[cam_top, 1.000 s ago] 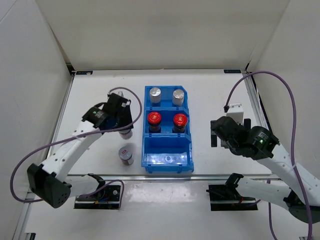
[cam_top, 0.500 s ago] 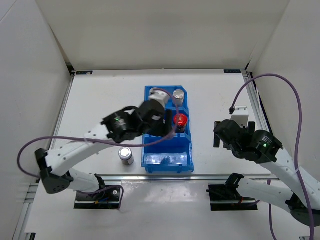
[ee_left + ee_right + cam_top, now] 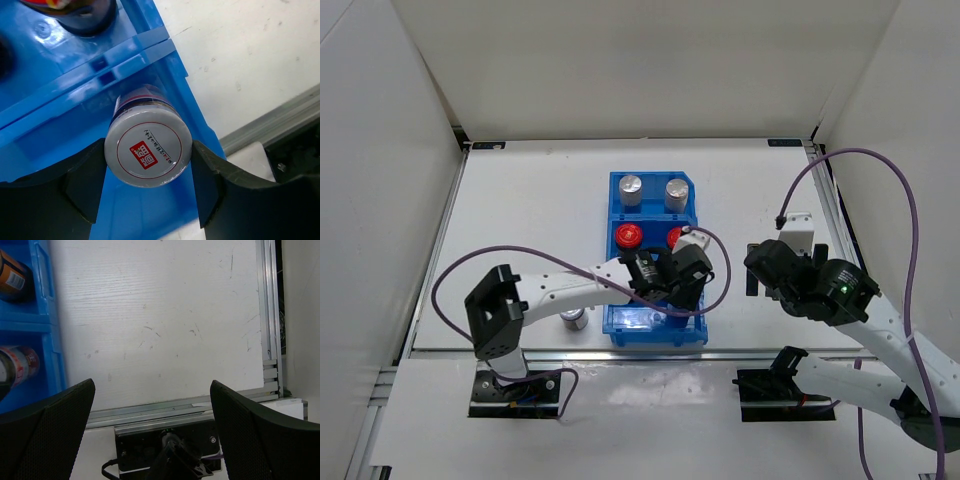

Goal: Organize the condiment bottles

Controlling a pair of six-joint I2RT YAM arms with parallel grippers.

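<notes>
The left gripper [image 3: 148, 172] is clenched on a short grey bottle's [image 3: 148, 152] cap, inside the blue bin's [image 3: 75, 92] nearest compartment, right side. The right gripper [image 3: 151, 400] hangs spread open over the table beside it. Red-capped bottles [image 3: 628, 236] stand behind.

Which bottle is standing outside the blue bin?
The silver-capped bottle on the table, left of the blue bin's front compartment. The others are in the bin, including the grey-capped bottle in the left gripper.
</notes>
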